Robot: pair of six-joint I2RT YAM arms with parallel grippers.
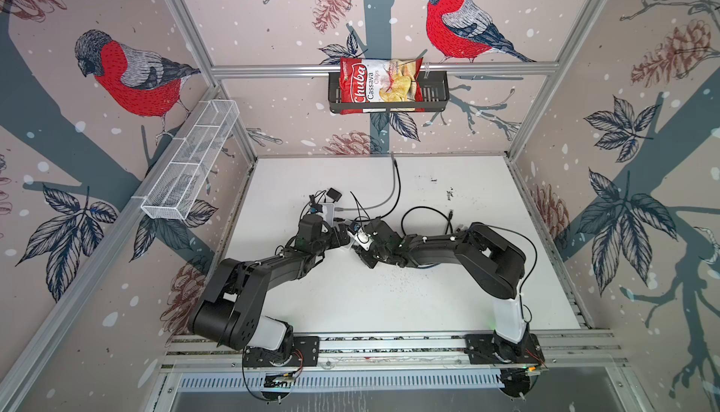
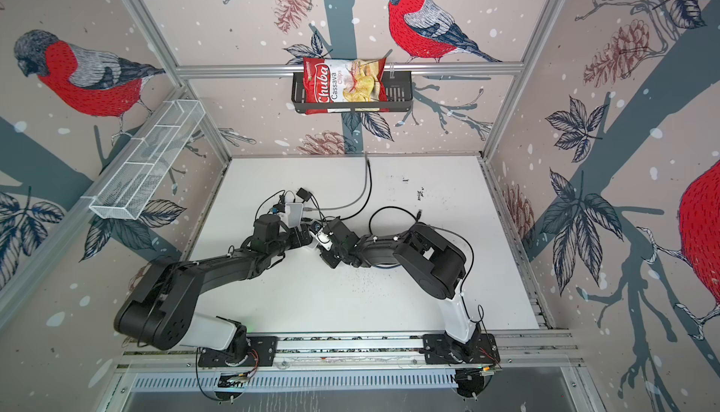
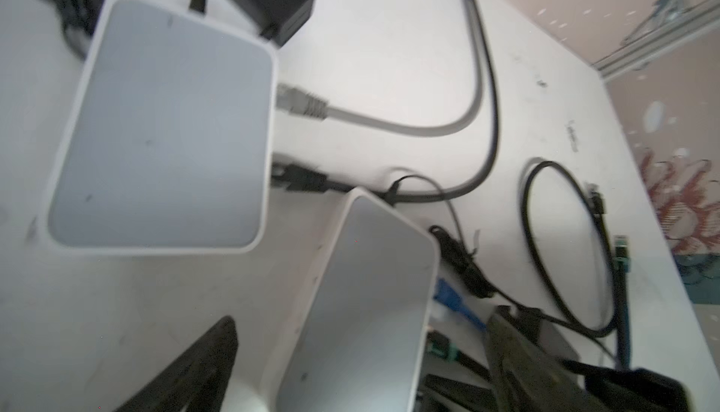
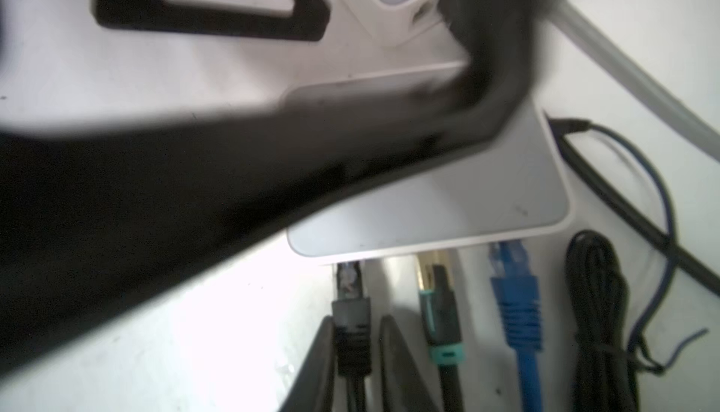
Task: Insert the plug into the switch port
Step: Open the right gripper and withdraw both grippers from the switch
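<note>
Black plug (image 4: 350,312) points lengthwise into switch (image 4: 467,196); right fingers (image 4: 397,359) slightly parted beside it, left fingers (image 3: 202,367) wide

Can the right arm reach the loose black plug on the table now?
Probably yes: the loose plug lies uncovered on the table beside its forearm, though it must first draw back from the switch.

Overhead pair, two wrist cameras.
Both top views look down over the whole tabletop (image 1: 389,305); wrist views peer closely past the left claw (image 3: 358,351) and right claw (image 4: 356,351), sharing the switch (image 3: 362,293) between them.
</note>
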